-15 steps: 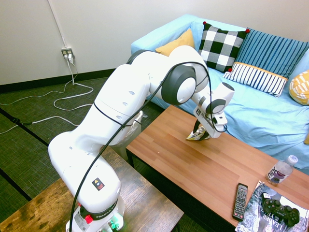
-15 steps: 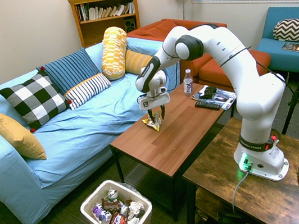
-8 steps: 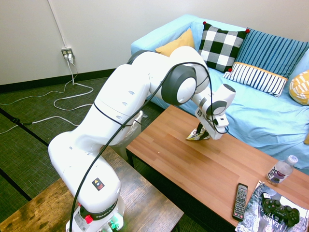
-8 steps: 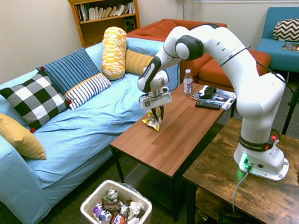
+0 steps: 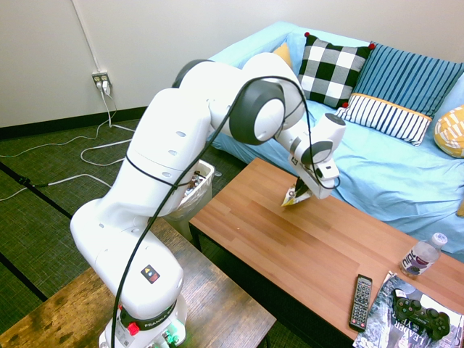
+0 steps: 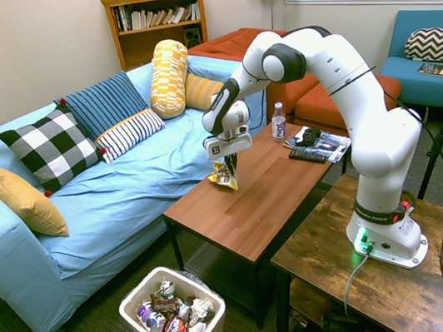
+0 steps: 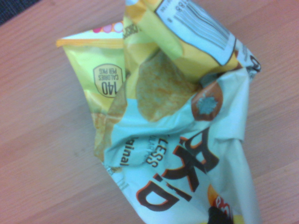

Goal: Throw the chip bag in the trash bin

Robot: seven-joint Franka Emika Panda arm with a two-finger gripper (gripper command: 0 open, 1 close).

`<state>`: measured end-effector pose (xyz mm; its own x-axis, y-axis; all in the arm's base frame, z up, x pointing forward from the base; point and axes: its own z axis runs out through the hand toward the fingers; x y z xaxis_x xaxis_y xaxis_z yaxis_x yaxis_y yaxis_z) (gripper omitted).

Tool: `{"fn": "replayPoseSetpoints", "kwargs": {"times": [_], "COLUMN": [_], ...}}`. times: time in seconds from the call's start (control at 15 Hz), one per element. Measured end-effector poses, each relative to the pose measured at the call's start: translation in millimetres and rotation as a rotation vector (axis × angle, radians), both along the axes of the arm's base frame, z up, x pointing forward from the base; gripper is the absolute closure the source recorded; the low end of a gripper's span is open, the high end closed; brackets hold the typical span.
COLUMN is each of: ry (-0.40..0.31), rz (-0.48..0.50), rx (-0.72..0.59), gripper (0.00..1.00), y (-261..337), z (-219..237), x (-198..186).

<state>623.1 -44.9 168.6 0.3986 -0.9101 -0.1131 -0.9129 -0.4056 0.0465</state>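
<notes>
Chip bag [image 7: 173, 121] showing "140 CALORIES PER PKG", "LESS" & big brown letters; gripper [image 6: 226, 165] is pinching it closed just above table [image 6: 268, 196].

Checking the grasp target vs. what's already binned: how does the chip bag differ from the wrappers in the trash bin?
The chip bag hangs from the gripper above the coffee table; the wrappers lie in the trash bin on the floor. The chip bag is yellow and white; the wrappers are mixed darker colours. Both are crumpled.

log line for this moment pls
phase: lift | gripper: shut on chip bag | bag: hanging just above coffee table | trash bin: on floor, holding wrappers
</notes>
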Motion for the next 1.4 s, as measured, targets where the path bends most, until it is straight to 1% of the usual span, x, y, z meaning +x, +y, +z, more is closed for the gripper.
{"fn": "replayPoseSetpoints", "kwargs": {"times": [0.13, 0.27, 0.4, 0.53, 0.73, 0.87, 1.13, 1.2, 1.4], "ry": [-0.052, -0.097, -0.127, -0.138, -0.115, -0.091, -0.042, -0.031, 0.0], "rz": [0.082, 0.173, 0.25, 0.318, 0.417, 0.481, 0.582, 0.601, 0.633], "rx": [-0.025, -0.08, -0.133, -0.172, -0.214, -0.237, -0.279, -0.288, -0.316], "gripper": [1.0, 1.0, 1.0, 1.0, 1.0, 1.0, 1.0, 0.0, 0.0], "y": [50.8, 119.3, 192.4, 256.3, 345.8, 405.6, 482.8, 495.2, 513.9], "z": [28.4, 52.7, 64.7, 64.7, 50.0, 25.5, -29.4, -40.1, -65.0], "x": [-12.2, -27.5, -41.4, -52.0, -67.6, -85.2, -116.1, -121.8, -132.7]}}
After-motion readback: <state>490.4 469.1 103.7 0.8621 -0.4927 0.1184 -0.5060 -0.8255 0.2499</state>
